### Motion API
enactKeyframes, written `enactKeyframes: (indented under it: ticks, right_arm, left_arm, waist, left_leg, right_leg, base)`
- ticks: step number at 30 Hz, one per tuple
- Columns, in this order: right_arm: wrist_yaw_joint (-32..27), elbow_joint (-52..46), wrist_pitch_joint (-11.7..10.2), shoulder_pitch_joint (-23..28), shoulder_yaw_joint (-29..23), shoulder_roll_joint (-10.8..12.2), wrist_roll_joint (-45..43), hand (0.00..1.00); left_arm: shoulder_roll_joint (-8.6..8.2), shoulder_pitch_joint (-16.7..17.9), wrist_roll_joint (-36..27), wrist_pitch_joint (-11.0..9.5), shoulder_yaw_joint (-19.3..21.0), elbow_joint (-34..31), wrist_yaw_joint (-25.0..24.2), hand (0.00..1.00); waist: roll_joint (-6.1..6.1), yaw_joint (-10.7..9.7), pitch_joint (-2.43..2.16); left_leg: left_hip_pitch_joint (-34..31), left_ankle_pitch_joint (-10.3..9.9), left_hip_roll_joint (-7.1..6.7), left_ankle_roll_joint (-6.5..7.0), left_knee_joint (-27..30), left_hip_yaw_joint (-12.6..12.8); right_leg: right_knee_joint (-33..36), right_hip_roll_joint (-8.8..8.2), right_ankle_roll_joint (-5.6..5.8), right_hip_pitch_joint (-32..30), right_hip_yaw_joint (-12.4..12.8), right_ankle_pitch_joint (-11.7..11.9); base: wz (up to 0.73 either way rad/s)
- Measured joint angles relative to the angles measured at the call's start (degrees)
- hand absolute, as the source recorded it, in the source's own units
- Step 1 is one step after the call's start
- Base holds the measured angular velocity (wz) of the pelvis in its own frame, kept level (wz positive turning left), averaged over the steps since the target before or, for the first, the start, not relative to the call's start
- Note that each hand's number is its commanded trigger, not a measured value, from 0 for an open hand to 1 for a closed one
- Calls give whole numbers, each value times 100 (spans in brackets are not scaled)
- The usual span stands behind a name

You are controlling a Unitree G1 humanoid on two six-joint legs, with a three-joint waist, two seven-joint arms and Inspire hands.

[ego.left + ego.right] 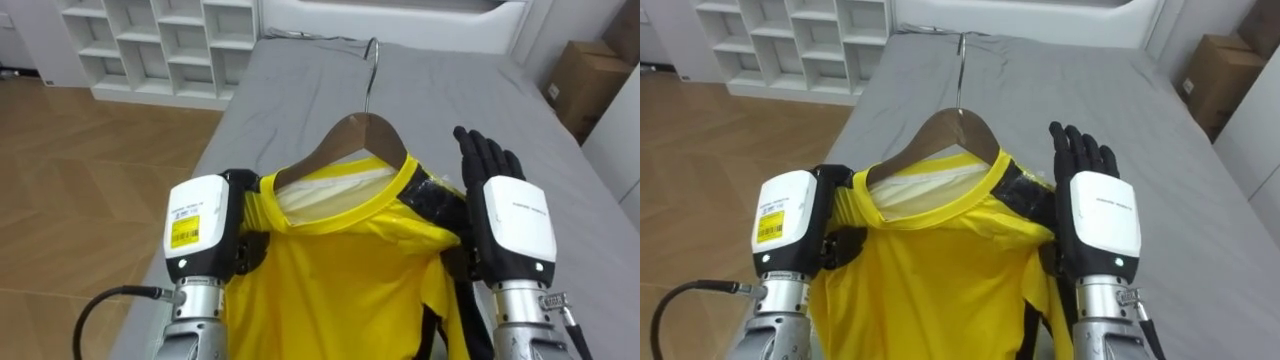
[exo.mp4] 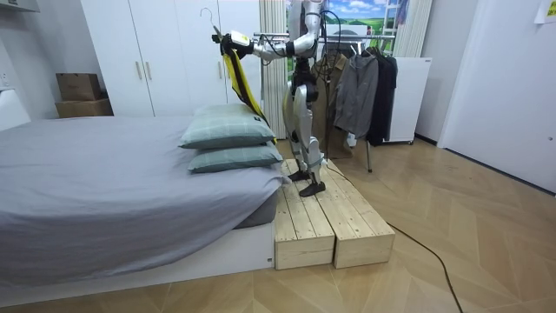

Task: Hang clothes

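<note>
A yellow shirt (image 1: 330,280) with black trim hangs on a wooden hanger (image 1: 365,130), whose metal hook (image 1: 372,60) points up. I hold both out over the grey bed (image 1: 300,90). My left hand (image 1: 200,225) is at the shirt's left shoulder with its fingers curled round the cloth. On the other side, my right hand (image 1: 510,215) rests against the right shoulder, fingers straight and pointing up. In the room view I stand on a wooden platform (image 2: 330,222) beside the bed's foot, with both arms raised and the shirt (image 2: 236,74) hanging over the pillows (image 2: 228,130).
A white cubby shelf (image 1: 160,45) stands left of the bed, past the wooden floor. A cardboard box (image 1: 585,85) sits at the far right. Behind me a clothes rack (image 2: 365,83) carries several dark garments. White wardrobes line the wall.
</note>
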Motion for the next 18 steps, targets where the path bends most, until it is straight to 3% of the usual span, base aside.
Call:
enactKeyframes:
  ticks: [18]
  right_arm:
    - [251, 240, 4, -53, 71, 3, 8, 0]
  left_arm:
    - [-85, 0, 39, 10, -22, -61, -197, 100]
  waist:
    - [18, 46, 14]
  left_leg:
    - [-22, 0, -2, 0, -20, -46]
  right_leg:
    - [-104, -5, 1, 43, -103, 1]
  base:
    - [0]
